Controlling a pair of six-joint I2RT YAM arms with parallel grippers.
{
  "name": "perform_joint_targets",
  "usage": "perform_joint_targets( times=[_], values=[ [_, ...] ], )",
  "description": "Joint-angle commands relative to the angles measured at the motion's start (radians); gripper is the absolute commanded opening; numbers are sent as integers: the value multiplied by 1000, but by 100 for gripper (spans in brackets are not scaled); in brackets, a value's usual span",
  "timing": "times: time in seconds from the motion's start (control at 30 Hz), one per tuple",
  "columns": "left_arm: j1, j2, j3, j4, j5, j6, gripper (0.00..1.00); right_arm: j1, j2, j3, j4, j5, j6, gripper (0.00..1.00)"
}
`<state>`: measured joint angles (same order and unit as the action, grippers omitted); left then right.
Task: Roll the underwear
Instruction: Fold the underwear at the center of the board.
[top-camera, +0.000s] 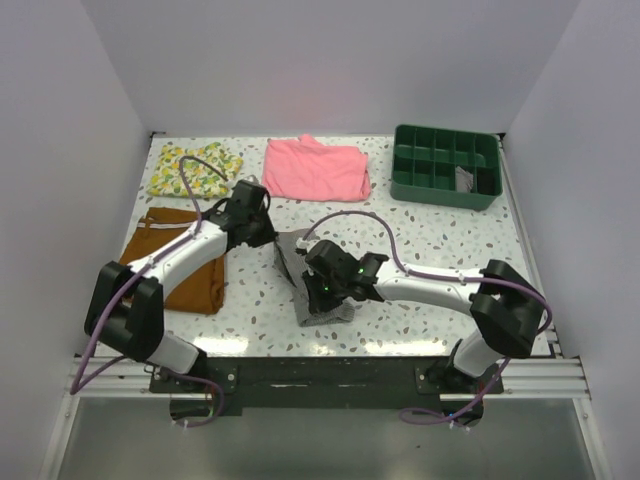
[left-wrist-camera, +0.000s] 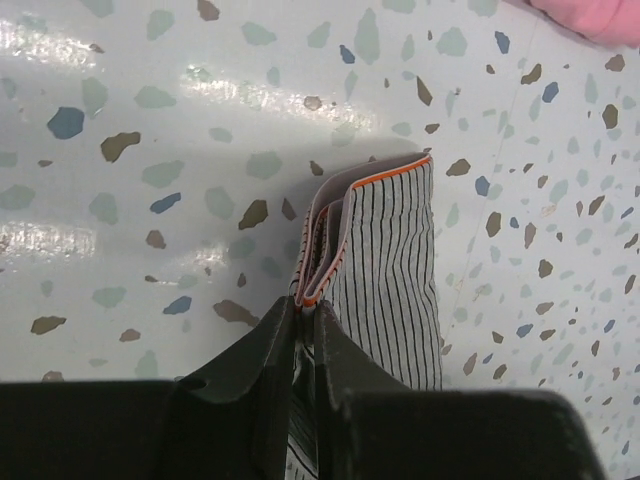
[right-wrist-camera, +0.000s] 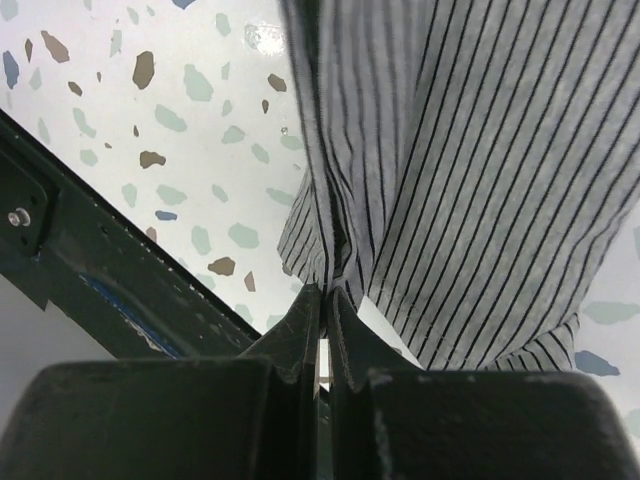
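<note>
- Speckled white surface (top-camera: 430, 240) between plain pale walls carries everything. The underwear (top-camera: 291, 252) sits toward its near middle, spanning the gap between the two arms.
- At one end, the left pincer (left-wrist-camera: 305, 315) is clamped on the folded waistband. The orange-edged band stands doubled just ahead of its tips, and striped cloth runs to the right of them. Gripping that firmer edge probably gives a straight line to fold or roll from.
- At the opposite end, the right pincer (right-wrist-camera: 322, 295) is closed tight on a pinch of striped fabric. Cloth fans away ahead of its tips, and the dark near rail lies just to its left.
- With both ends pinched, the garment looks raised and drawn between the arms. This is likely meant to flatten or narrow it before rolling, and no roll is formed yet.
- Rust-brown shorts (top-camera: 180, 265) lie on the outer side of the left pincer. A pink garment (top-camera: 315, 168), a yellow patterned cloth (top-camera: 195, 170) and a green tray (top-camera: 445, 165) sit well beyond both pincers, apart from the work.
</note>
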<state>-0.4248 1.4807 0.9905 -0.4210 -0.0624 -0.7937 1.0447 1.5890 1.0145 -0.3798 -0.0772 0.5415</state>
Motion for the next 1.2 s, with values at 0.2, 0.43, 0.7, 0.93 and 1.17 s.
perform_joint_targets(
  times=[0.2, 0.43, 0.7, 0.93, 1.17],
  values=[
    [-80, 182, 230, -68, -77, 7, 0, -32, -47, -73, 62, 4, 80, 0],
    [-130, 299, 345, -101, -85, 5, 0, -37, -78, -137, 75, 76, 166, 0],
    [-141, 386, 412, -117, -73, 7, 0, -45, -66, -139, 58, 123, 202, 0],
    [-155, 449, 464, -119, -51, 14, 0, -51, -58, -145, 29, 159, 252, 0],
    [-158, 489, 508, -125, -25, 11, 0, -55, -29, -128, -7, 166, 265, 13]
  ],
)
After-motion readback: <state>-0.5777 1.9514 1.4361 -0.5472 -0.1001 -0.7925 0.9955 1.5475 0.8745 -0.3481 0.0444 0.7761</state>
